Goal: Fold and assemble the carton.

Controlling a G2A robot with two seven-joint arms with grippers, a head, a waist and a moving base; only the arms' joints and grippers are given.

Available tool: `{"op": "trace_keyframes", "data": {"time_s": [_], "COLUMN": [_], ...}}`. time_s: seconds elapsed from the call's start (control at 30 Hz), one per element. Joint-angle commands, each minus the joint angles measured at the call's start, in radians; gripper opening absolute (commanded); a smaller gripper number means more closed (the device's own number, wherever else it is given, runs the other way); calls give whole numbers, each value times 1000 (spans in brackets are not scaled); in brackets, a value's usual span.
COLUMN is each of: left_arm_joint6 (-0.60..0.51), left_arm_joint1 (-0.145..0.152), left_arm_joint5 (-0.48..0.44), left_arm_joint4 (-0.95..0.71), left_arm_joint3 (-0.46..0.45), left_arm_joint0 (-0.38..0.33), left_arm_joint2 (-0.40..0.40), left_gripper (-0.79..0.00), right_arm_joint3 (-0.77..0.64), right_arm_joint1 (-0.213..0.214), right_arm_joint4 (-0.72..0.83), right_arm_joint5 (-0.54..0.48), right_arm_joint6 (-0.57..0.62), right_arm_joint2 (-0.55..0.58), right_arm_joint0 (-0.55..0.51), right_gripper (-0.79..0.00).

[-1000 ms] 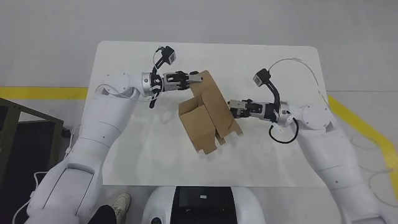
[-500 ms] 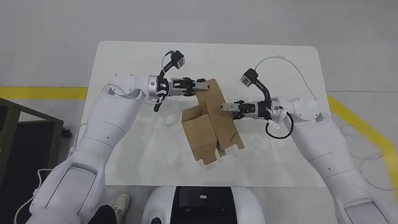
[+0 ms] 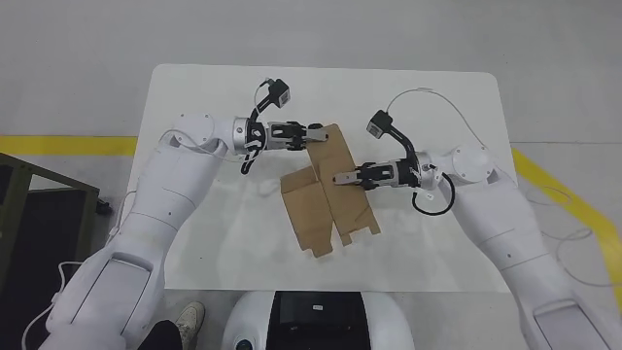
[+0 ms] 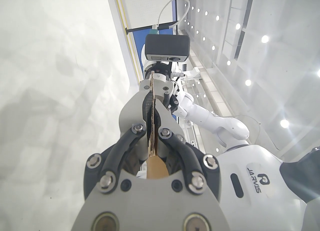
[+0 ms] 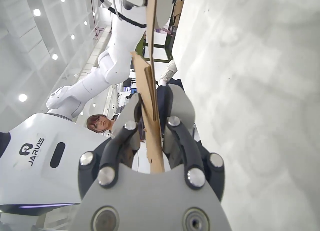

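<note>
My left gripper [image 3: 319, 134] is clamped on the far edge of the brown carton [image 3: 321, 204]. My right gripper [image 3: 341, 179] pinches its right side, over the white table [image 3: 194, 243].

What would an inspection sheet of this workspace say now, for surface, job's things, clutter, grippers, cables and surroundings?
Surface: white table, with the carton over its middle.
Job's things: brown carton, not yet assembled, held between both grippers.
Clutter: nothing seen.
Grippers: left gripper shut on the carton's far edge; right gripper shut on its side edge.
Cables: white cable loops above the right wrist.
Surroundings: grey floor, yellow line, dark rack beside the table.
</note>
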Motion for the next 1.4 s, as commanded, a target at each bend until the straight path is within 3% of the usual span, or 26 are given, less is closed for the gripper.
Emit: {"op": "trace_keyframes", "data": {"time_s": [0.0, 0.13, 0.17, 0.2, 0.5, 0.7, 0.9, 1.13, 1.37], "left_arm_joint6": [-1, -5, -5, -6, 39, 241, 283, 329, 329], "left_arm_joint1": [0, 0, 0, 0, 18, 42, 56, 60, 60], "left_arm_joint5": [-1, 2, 1, 1, -12, 52, 108, 164, 164], "left_arm_joint4": [3, 1, -1, -4, -23, 110, 158, 170, 170], "left_arm_joint3": [-5, -13, -15, -17, -25, -93, -220, -294, -294], "left_arm_joint0": [0, 1, 1, 1, 5, 39, 103, 146, 146], "left_arm_joint2": [2, 4, 4, 3, -57, -104, -118, -115, -115], "left_gripper": [-785, -767, -486, 0, 0, 0, 0, 0, 0], "right_arm_joint3": [5, 13, 15, 16, 24, -9, -156, -331, -359], "right_arm_joint1": [-1, -3, -3, -3, -4, 14, 37, 45, 46], "right_arm_joint4": [-1, 4, 7, 9, 37, 2, -69, -120, -134], "right_arm_joint5": [-2, -6, -7, -6, -1, 58, 107, 171, 182], "right_arm_joint6": [2, 6, 7, 8, -24, -257, -501, -792, -826], "right_arm_joint2": [-2, -4, -5, -5, 10, 96, 196, 274, 284], "right_arm_joint0": [3, 5, 6, 6, -1, -50, -164, -313, -335], "right_gripper": [-785, -785, -785, -785, -785, -785, -785, -785, -785]}}
